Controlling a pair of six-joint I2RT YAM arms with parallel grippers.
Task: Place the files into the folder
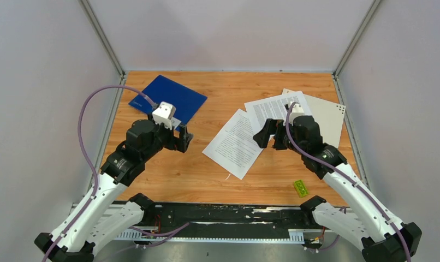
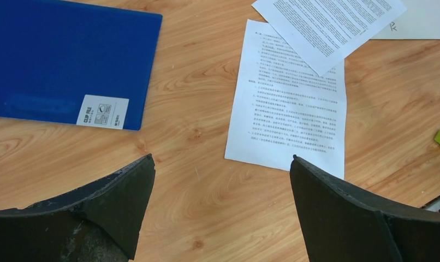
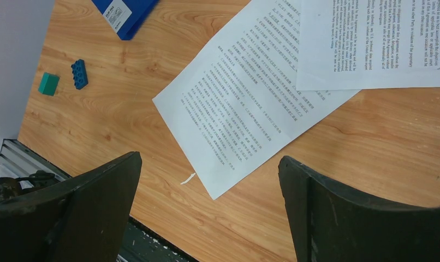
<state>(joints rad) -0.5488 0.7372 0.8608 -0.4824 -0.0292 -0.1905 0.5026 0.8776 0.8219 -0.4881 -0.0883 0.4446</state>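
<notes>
Green brick [image 1: 301, 188] near files [image 1: 234, 144]; folder [image 1: 177, 95] well apart

Folder [image 1: 171, 98] far left; near file [image 1: 234, 144] right of it, tucked under far file [image 1: 267, 108], which seemingly overlaps the cover [image 1: 330, 117].

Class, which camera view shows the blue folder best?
Top external: the blue folder lies almost whole on the table, only its near edge partly hidden by the left arm. Left wrist shows it large, with its label, but cropped at the frame's edge. Right wrist catches only one labelled corner.
</notes>
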